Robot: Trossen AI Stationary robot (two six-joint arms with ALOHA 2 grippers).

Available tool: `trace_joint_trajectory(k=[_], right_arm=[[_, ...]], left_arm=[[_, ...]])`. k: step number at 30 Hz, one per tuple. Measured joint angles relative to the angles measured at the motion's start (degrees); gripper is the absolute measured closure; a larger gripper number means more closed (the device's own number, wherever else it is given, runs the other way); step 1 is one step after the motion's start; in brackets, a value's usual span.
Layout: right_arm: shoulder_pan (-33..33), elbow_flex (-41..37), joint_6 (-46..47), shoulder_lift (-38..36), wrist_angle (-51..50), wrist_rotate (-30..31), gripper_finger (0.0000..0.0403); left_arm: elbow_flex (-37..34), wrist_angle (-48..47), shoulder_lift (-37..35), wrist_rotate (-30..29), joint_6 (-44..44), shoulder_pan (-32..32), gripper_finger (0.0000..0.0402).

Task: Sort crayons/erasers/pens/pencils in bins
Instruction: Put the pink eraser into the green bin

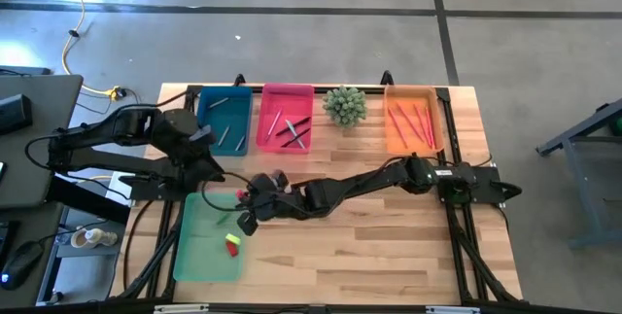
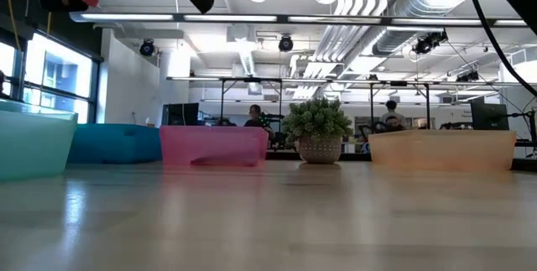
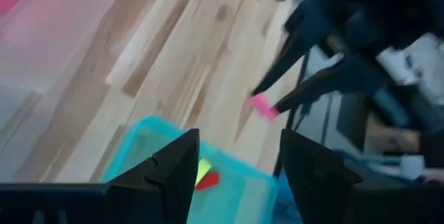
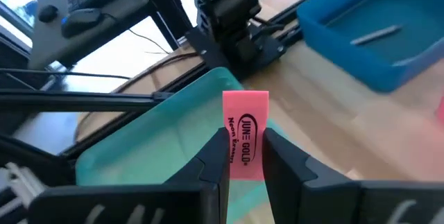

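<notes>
Holding a pink eraser upright between its fingers, our right gripper reaches across the bench and hangs at the near edge of the pale-green bin, which sits at the bench's left front. In the right wrist view the eraser stands tall out of the fingers, pinched only along its lower half, with the bin's corner showing just beyond it.

Our main worry is the release point. From above, the gripper looks to be over the bin's rim or barely inside it, so if we let go here the eraser could strike the wall and bounce out onto the wood. We judge a little more travel toward the bin's middle would help.

Second, the shallow pinch: a rubbery block gripped low could tip or twist as the fingers part and tumble unpredictably.

Third, crowding. Our left gripper waits close by, fingers half open and empty, just behind the bin's far end. Any swing of the right arm toward it risks a knock.

A yellow eraser and a red eraser already lie in this bin.
</notes>
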Motion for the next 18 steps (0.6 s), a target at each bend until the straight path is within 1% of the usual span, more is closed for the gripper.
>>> trace_joint_trajectory(k=[5, 7, 10, 18], right_arm=[[-1.3, 0.0, -5.6, 0.0, 0.0, 0.0, 0.035], [-1.6, 0.0, -7.2, 0.0, 0.0, 0.0, 0.035], [-2.1, 0.0, -8.7, 0.0, 0.0, 0.7, 0.035], [-3.6, 0.0, -12.2, -0.1, 2.8, 0.9, 0.035]], left_arm=[[0.0, 4.1, 0.6, -0.8, -3.9, 0.0, 0.0219], [0.0, 4.3, 1.0, -3.0, -5.2, 0.0, 0.0222], [0.0, 4.3, 1.6, -4.5, -5.4, 0.0, 0.0225], [0.0, 4.6, 3.5, -5.3, -5.4, 0.0, 0.0223]])
